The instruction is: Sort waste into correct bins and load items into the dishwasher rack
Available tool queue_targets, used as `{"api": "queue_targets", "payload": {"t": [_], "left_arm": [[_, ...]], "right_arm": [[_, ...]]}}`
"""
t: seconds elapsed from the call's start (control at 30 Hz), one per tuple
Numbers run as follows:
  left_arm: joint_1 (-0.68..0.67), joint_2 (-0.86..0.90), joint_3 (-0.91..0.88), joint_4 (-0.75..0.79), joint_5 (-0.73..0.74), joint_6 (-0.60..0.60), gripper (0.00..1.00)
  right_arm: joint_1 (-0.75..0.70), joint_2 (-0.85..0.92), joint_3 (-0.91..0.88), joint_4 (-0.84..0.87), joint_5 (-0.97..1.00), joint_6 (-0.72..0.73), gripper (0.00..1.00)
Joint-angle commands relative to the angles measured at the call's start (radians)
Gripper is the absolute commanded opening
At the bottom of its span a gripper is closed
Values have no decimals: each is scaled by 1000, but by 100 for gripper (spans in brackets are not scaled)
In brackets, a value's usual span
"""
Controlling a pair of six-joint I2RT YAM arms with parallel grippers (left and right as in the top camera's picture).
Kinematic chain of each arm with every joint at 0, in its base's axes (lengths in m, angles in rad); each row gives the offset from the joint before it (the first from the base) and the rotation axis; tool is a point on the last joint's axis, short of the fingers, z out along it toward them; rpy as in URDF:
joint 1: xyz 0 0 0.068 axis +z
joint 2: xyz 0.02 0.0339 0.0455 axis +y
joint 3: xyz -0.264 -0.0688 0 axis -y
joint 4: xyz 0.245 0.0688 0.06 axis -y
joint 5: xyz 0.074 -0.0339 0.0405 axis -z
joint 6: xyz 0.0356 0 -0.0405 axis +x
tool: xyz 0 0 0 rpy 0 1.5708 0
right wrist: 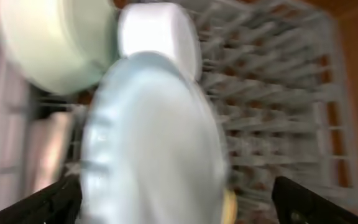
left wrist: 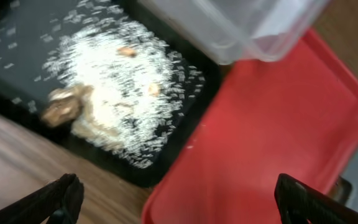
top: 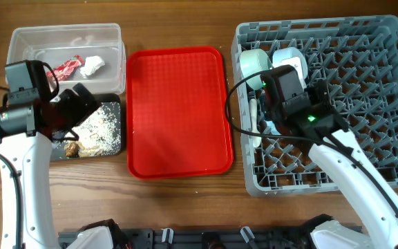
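Found pale blue plate (right wrist: 148, 143) standing in dishwasher rack (right wrist: 278, 93).
Noted mint green bowl (right wrist: 48, 43) just beside it, right fingers (right wrist: 48, 202) spread wide either side; saw left fingers (left wrist: 58, 199) likewise spread above food scraps (left wrist: 114, 87) in black tray (left wrist: 11, 74).

A flat red tray (top: 178, 111) lies on the brown, probably wooden, table (top: 185, 200).

Rice scraps (top: 101, 130) in black tray (top: 113, 103), wrapper (top: 66, 68) in clear tub (top: 64, 31), mint bowl (top: 254, 63) in rack (top: 365, 69)
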Motion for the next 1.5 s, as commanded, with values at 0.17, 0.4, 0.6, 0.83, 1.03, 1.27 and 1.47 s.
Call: {"api": "queue_targets", "payload": {"t": [0.17,0.4,0.6,0.83,1.03,1.27,1.47], "left_arm": [[-290,-3,-1,28,77,189,100],[-319,-129,-60,-173,60,182,100],[-372,-685,-278,11,13,182,100],[-372,-874,-278,-34,14,182,100],[-372,-874,-278,-85,14,182,100],[-372,-874,-278,-85,14,182,100],[-372,-874,-278,-85,14,182,100]], "right_arm": [[-78,-152,100,-21,-653,37,100],[-77,-304,20,-161,-652,224,100],[-77,-720,-189,-103,-591,198,100],[-77,-731,-190,-150,-591,198,100],[-77,-737,-191,-171,-515,105,100],[-317,-975,-494,328,-657,-146,100],[-359,-1246,-898,804,-648,-176,100]]}}
